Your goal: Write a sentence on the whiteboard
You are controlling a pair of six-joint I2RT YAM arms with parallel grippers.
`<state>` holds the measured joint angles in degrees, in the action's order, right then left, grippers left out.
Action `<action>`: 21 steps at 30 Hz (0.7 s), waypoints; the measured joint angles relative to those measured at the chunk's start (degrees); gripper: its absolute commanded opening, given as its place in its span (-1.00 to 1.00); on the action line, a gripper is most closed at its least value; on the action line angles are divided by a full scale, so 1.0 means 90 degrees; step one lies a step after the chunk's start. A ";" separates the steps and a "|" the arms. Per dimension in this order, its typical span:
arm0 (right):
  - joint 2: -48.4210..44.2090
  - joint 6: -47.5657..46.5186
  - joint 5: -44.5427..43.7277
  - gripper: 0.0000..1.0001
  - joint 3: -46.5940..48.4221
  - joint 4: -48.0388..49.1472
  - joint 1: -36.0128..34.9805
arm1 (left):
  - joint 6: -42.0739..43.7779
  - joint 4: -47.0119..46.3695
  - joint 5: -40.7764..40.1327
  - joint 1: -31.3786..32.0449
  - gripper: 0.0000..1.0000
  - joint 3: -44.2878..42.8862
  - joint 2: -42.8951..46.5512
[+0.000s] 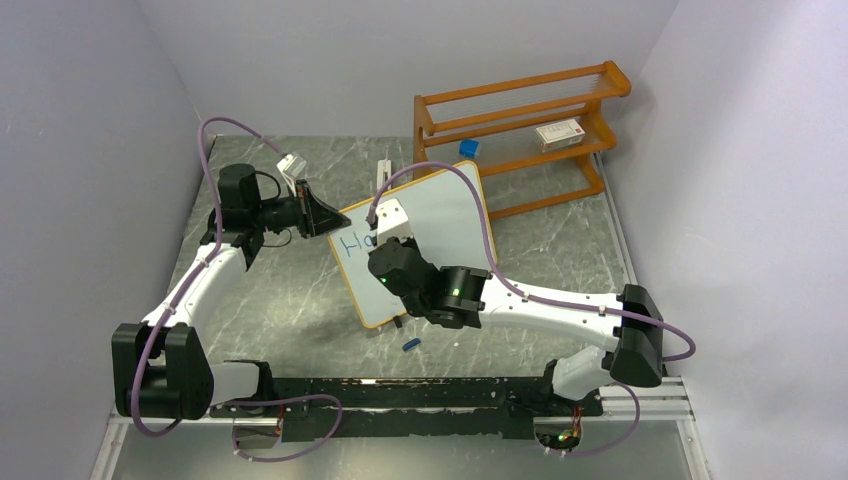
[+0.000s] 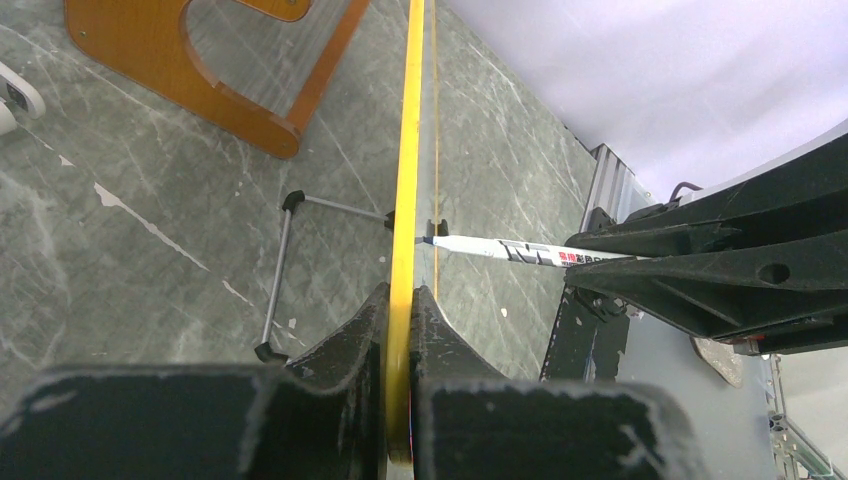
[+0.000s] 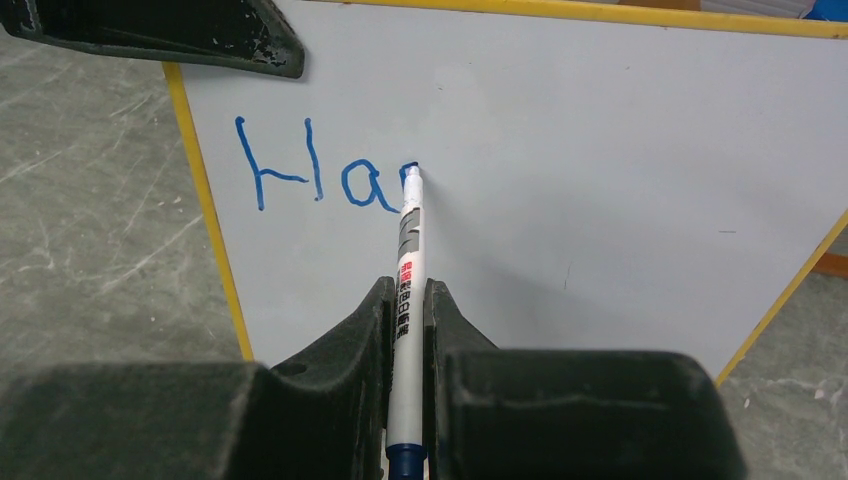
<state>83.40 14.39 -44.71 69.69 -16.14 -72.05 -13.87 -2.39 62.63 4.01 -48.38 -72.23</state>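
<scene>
The whiteboard [image 1: 445, 205] stands tilted in mid-table, with a light-wood frame. My left gripper [image 1: 325, 215] is shut on its left edge; in the left wrist view the fingers [image 2: 402, 300] pinch the yellow-looking frame edge [image 2: 408, 150]. My right gripper [image 1: 385, 235] is shut on a white marker [image 3: 408, 250] with a blue tip. The tip touches the board just right of the blue letters "Ha" [image 3: 300, 175], which are all of the sentence that shows. The letters also show in the top view [image 1: 352, 243]. The marker also shows in the left wrist view [image 2: 500, 250].
An orange wooden shelf rack [image 1: 520, 130] stands behind the board, with a small box [image 1: 560, 133] and a blue object [image 1: 468, 148] on it. A blue cap [image 1: 411, 345] lies on the table near the board's front corner. The board's wire stand [image 2: 280, 270] rests behind it.
</scene>
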 measured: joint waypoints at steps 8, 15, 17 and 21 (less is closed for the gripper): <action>0.0000 0.0097 -0.0015 -1.00 0.0000 -0.0107 0.0005 | 0.0000 0.0000 0.0000 0.0000 -0.90 0.0000 -0.0002; 0.0000 0.0267 -0.0034 -1.00 -0.0007 -0.0274 0.0010 | 0.0000 0.0000 -0.0005 0.0000 -0.90 0.0000 -0.0002; 0.0000 0.0289 -0.0032 -1.00 -0.0007 -0.0301 0.0010 | 0.0000 0.0000 -0.0005 0.0000 -0.90 0.0000 -0.0002; -0.0005 0.0308 0.0022 -1.00 -0.0019 -0.0342 0.0010 | 0.0000 0.0002 -0.0007 0.0000 -0.90 0.0000 -0.0002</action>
<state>83.35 17.17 -44.51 69.52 -19.22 -71.96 -13.87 -2.37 62.57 4.01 -48.38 -72.25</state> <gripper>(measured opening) 0.138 0.110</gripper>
